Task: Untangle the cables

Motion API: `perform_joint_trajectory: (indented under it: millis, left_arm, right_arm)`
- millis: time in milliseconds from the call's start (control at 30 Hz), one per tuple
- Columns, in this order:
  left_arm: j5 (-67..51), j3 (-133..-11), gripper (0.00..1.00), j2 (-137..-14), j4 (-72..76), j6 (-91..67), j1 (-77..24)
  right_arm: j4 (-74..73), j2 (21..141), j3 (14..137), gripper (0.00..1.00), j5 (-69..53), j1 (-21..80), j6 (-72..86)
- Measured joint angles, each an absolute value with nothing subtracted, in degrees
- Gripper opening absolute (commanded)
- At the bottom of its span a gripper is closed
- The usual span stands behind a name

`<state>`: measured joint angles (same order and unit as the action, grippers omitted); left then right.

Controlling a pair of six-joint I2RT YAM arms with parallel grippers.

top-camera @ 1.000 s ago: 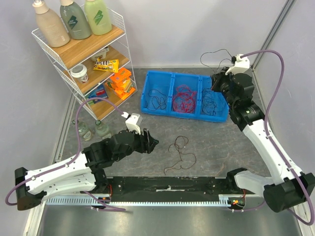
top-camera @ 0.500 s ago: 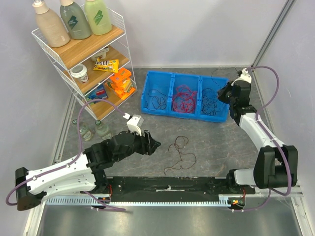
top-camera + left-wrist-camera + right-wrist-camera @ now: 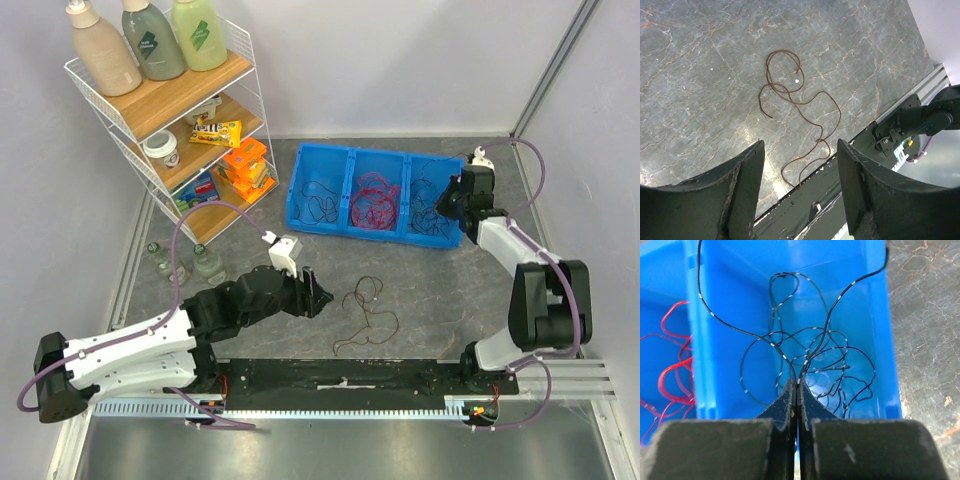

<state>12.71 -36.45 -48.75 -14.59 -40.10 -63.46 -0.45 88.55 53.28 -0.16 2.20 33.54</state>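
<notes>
Grey marbled table [image 3: 440, 290], blue bin [image 3: 296, 205] at its far side. My right gripper [image 3: 797, 385] is pinched tight on a black cable [image 3: 812, 347] above the bin's right compartment; I'd let go low, so the strand drops inside. My left gripper [image 3: 800, 145] gapes near the loose brownish cable [image 3: 775, 89].

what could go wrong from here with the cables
1. The right jaws are shut on a black cable whose strands cross the black clump in the blue bin; pulling may drag or tighten the whole clump.
2. The brown cable below the open left jaws ends right by the rail at the table edge and could snag there.
</notes>
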Motion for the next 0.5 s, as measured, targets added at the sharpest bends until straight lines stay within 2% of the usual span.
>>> perform_joint_trajectory:
  millis: [133, 367, 500]
  left_arm:
    - [12.3, -36.4, 0.66, -49.1, -14.4, -40.1, -63.5]
    - [12.3, -36.6, 0.66, -52.1, -13.1, -40.1, -63.4]
    - [11.7, -37.3, 0.66, -54.7, -13.1, -40.1, -63.4]
  right_arm:
    - [-4.1, 81.8, 53.5, 0.00, 2.0, 5.1, 32.0]
    - [-7.0, 63.4, 56.5, 0.00, 6.7, 17.5, 30.0]
    - [-6.9, 62.4, 59.1, 0.00, 8.6, 17.5, 29.8]
